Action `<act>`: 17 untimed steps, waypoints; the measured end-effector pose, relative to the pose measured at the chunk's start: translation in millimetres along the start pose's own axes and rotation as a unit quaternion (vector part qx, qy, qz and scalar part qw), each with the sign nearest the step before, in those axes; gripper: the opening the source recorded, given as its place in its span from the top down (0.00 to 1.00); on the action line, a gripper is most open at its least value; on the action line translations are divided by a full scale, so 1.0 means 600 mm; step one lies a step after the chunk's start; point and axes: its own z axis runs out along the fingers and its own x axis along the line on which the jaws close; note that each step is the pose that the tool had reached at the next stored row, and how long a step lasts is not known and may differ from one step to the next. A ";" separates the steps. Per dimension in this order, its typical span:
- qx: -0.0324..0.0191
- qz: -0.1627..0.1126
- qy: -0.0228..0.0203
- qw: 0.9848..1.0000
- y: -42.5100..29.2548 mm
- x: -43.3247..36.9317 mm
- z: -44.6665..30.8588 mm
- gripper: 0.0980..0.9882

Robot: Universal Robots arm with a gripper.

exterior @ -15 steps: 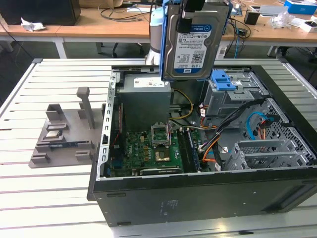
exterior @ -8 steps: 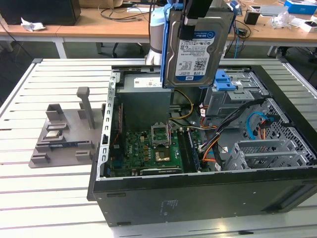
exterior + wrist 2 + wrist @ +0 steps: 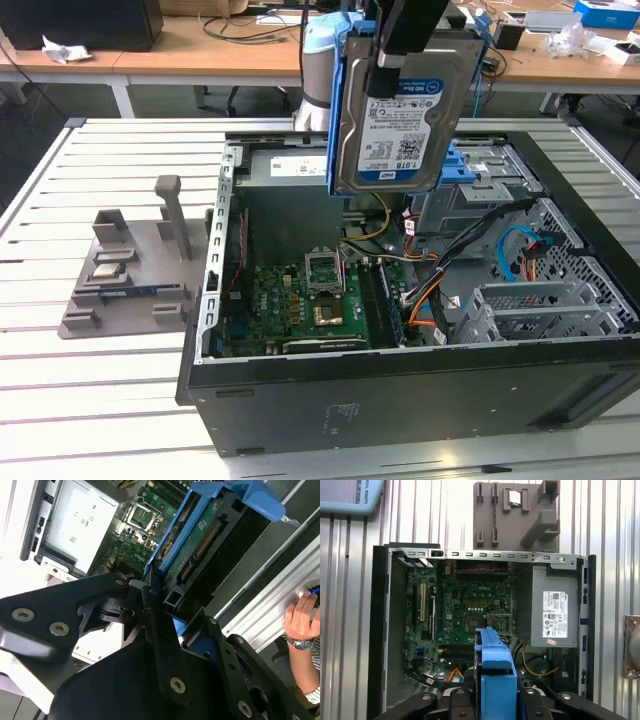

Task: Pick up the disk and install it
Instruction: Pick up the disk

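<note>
Slatted metal tabletop [image 3: 100, 390] carries an open computer case [image 3: 400, 390] lying on its side, with a grey holder [image 3: 130, 280] beside it toward the exterior view's left. From my seat, the picking-up half looks done. The disk [image 3: 400, 110] hangs upright in the air above the case, label toward the exterior camera, clear of the circuit board [image 3: 300, 300] below. Installing is what's left, I'd judge, since it sits in no bay yet. The gripper [image 3: 385, 75] has it from above. In the second wrist view the jaws are closed hard on the edge of the disk's blue frame, black fingers [image 3: 157, 630] pressed against the plastic. A person's hand [image 3: 300, 617] is near the table's edge in that view.
</note>
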 end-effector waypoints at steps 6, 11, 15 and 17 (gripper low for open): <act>0.000 0.000 0.000 1.000 0.001 0.033 0.001 0.70; 0.000 0.000 0.000 1.000 0.002 0.062 0.001 0.70; 0.000 0.000 0.000 1.000 0.003 0.090 0.002 0.70; 0.000 0.000 0.000 1.000 0.004 0.102 0.002 0.70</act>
